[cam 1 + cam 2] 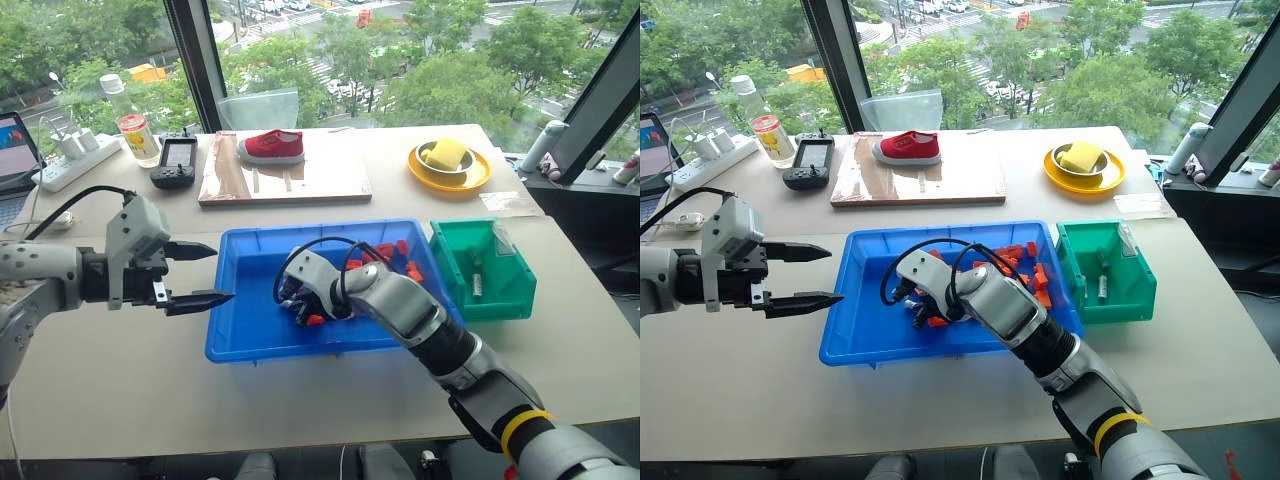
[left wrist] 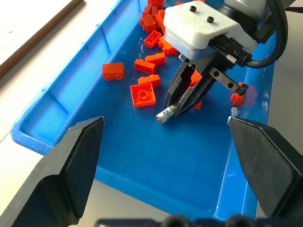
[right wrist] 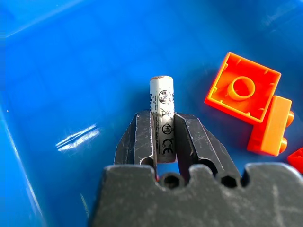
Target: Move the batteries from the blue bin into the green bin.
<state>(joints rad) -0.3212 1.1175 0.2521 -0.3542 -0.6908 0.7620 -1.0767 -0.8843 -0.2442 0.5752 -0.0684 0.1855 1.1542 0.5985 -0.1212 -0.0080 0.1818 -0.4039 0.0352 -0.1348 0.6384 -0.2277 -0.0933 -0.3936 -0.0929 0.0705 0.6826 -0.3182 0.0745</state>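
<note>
The blue bin (image 1: pixel 232 325) lies in the middle of the table, with several orange bricks (image 1: pixel 388 255) in it. Inside the bin my right gripper (image 2: pixel 182 101) is shut on a grey battery (image 3: pixel 161 111), low over the bin's floor; the battery's end sticks out past the fingertips. Two orange bricks (image 3: pixel 244 90) lie just beside it. The green bin (image 1: pixel 503 297) stands against the blue bin's right side, and a battery (image 1: pixel 477 276) lies in it. My left gripper (image 1: pixel 222 273) hangs open just outside the blue bin's left rim, holding nothing.
At the back of the table are a wooden board (image 1: pixel 285 178) with a red shoe (image 1: pixel 272 146), a yellow plate (image 1: pixel 449 170) with a sponge, a black handset (image 1: pixel 176 160), a bottle (image 1: pixel 138 136) and a power strip (image 1: pixel 75 158).
</note>
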